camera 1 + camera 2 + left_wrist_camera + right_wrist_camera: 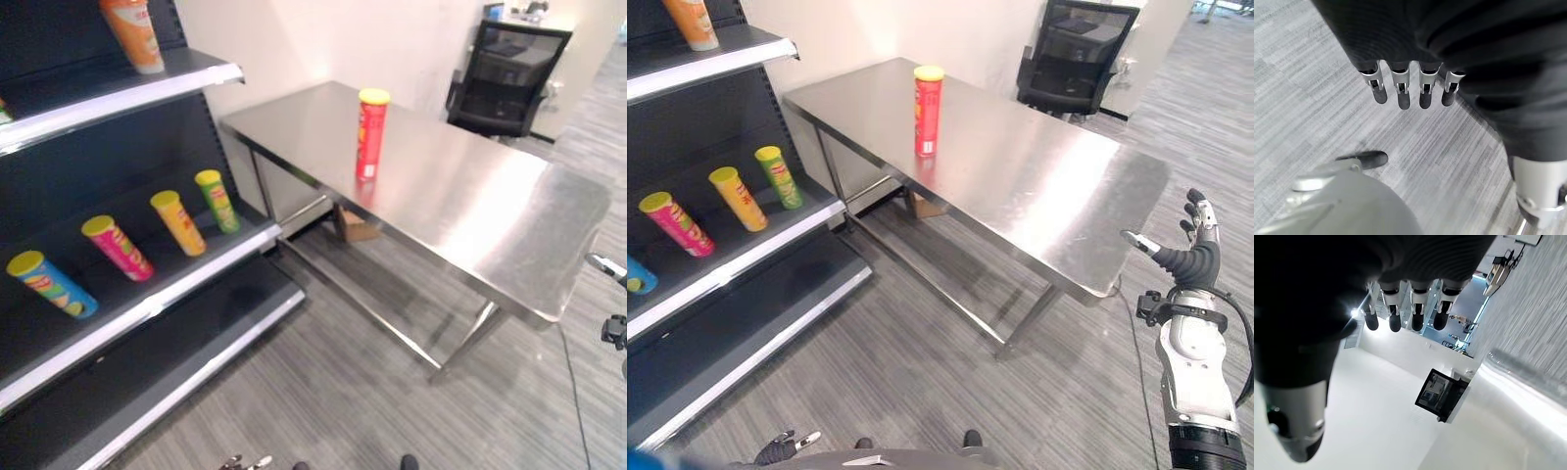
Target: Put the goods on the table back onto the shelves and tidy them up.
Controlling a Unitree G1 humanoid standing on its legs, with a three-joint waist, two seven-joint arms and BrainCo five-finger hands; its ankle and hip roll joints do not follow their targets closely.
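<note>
I count six snack cans in front of me. One red can (371,134) with a yellow lid stands upright on the single steel table (509,225). Four cans stand in a row on the middle shelf (147,308): a blue one (51,284), a pink one (118,248), a yellow one (178,222) and a green one (217,201). One orange can (134,34) stands on the upper shelf (127,93). One black office chair (509,83) sits behind the table.

Red cylindrical can with yellow lid (372,134) on shiny steel table (470,211); blue, pink, yellow, green cans on black shelf (147,308); grey striped carpet (323,392).
</note>
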